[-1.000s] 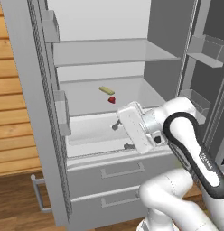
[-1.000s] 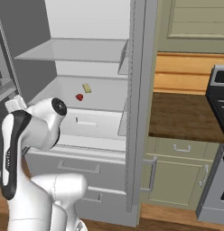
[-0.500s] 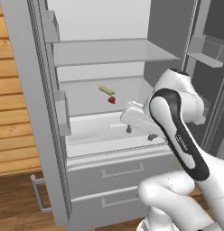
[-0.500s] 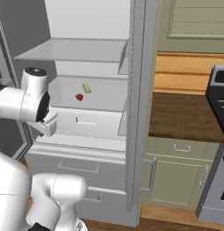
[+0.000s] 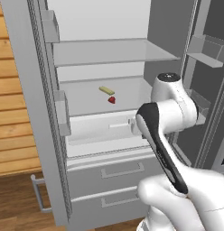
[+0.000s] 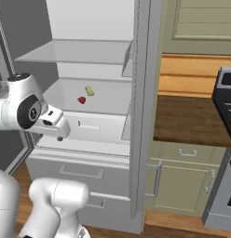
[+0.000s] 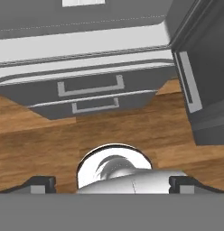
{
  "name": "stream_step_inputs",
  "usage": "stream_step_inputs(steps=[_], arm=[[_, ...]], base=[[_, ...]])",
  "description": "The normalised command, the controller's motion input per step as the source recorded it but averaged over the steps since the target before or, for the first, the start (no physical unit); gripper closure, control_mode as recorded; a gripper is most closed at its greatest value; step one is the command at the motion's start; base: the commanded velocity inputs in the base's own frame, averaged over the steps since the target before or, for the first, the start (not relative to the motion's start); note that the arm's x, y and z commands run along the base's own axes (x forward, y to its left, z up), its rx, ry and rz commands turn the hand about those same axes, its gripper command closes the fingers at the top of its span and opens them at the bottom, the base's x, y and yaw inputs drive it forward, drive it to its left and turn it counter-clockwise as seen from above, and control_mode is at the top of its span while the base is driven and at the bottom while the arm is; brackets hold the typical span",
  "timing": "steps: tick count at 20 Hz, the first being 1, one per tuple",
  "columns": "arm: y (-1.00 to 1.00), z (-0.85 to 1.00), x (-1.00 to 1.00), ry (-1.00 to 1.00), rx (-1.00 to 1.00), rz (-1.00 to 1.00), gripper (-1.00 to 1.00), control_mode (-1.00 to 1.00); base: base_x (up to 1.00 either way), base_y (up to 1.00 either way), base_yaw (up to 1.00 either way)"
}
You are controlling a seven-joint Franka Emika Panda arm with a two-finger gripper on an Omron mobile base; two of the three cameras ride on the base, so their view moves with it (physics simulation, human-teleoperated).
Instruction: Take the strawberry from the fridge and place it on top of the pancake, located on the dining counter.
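Lying on a white shelf inside the open fridge (image 5: 37, 113), the strawberry (image 5: 112, 99) sits just beside a pale yellow bar (image 5: 106, 90), toward the front of that shelf. The gripper (image 6: 59, 130) hangs lower and nearer the camera, in front of the white bin under the shelf, well apart from the fruit and pointing down. Its jaws are spread wide with nothing between them; in the hand view the fingertips (image 7: 40, 182) stand far apart above the wooden floor (image 7: 50, 144) and the two lower drawers (image 7: 89, 85). In the left base view the arm's elbow covers most of the gripper. The fridge's top and its right door are cut off by the picture edges.
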Motion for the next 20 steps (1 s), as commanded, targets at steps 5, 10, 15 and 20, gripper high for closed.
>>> stream_step_inputs(steps=[5, 10, 15, 20], arm=[[-0.17, -0.08, -0.02, -0.15, 0.02, 0.06, -1.00, -1.00], [-0.34, -0.11, 0.01, -0.10, -0.01, 0.14, -1.00, -1.00], [-0.32, -0.30, 0.03, 0.11, 0.12, 0.02, -1.00, -1.00], [0.02, -0.07, 0.00, 0.12, 0.00, 0.00, -1.00, -1.00]], base=[[0.00, 0.00, 0.00], [0.00, 0.00, 0.00], [0.00, 0.00, 0.00], [0.00, 0.00, 0.00]])
